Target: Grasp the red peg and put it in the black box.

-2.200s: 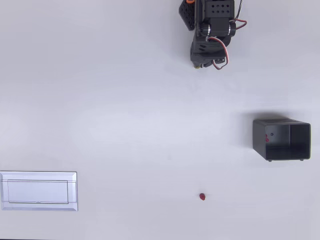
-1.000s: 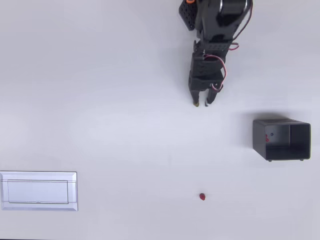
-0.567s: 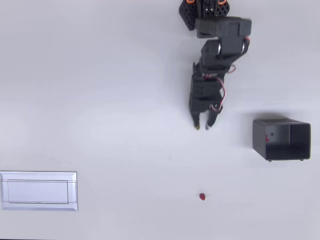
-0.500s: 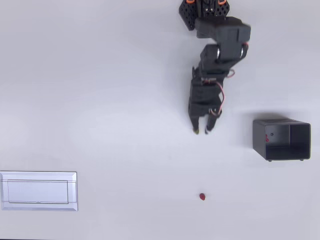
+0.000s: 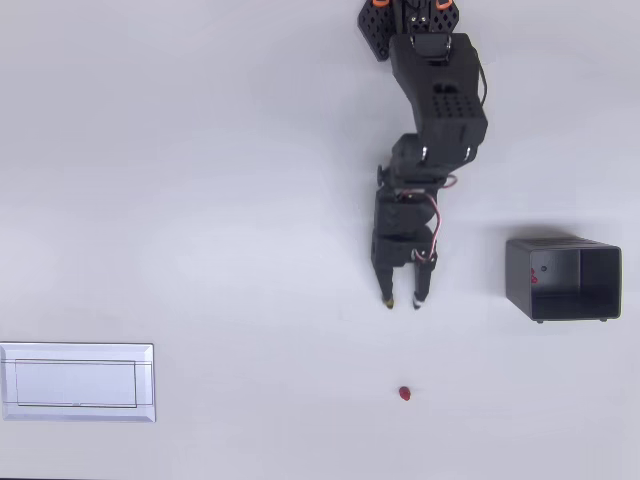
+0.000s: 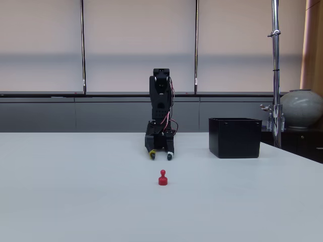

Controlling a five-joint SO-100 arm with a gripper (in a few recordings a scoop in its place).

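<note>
**A:** Where is the claw?

**B:** In the overhead view the claw (image 5: 402,300) points down the picture, with the black arm (image 5: 438,90) stretched out behind it from the top edge; in the fixed view the claw (image 6: 161,156) hangs low over the white table (image 6: 75,191), tips near the surface, though whether they touch it I cannot say from this angle.

**A:** Open or closed?

**B:** Parted a little; a narrow strip of bare table shows between the two fingers, and nothing is held between them.

**A:** And the red peg?

**B:** The red peg (image 5: 404,394) lies on the table, apart from the claw and farther down the overhead picture, almost in line with the tips; in the fixed view the red peg (image 6: 162,177) stands upright, a round knob on a wider base, in front of the claw and nearer the camera.

**A:** The box?

**B:** The black box (image 5: 563,279) sits to the right of the claw in the overhead view, well apart from the peg; its open top shows a dark inside; in the fixed view the black box (image 6: 234,137) stands right of the arm.

**A:** Anything else?

**B:** A flat white plate (image 5: 77,382) with an inset panel lies at the left edge of the overhead view, far from everything.
</note>
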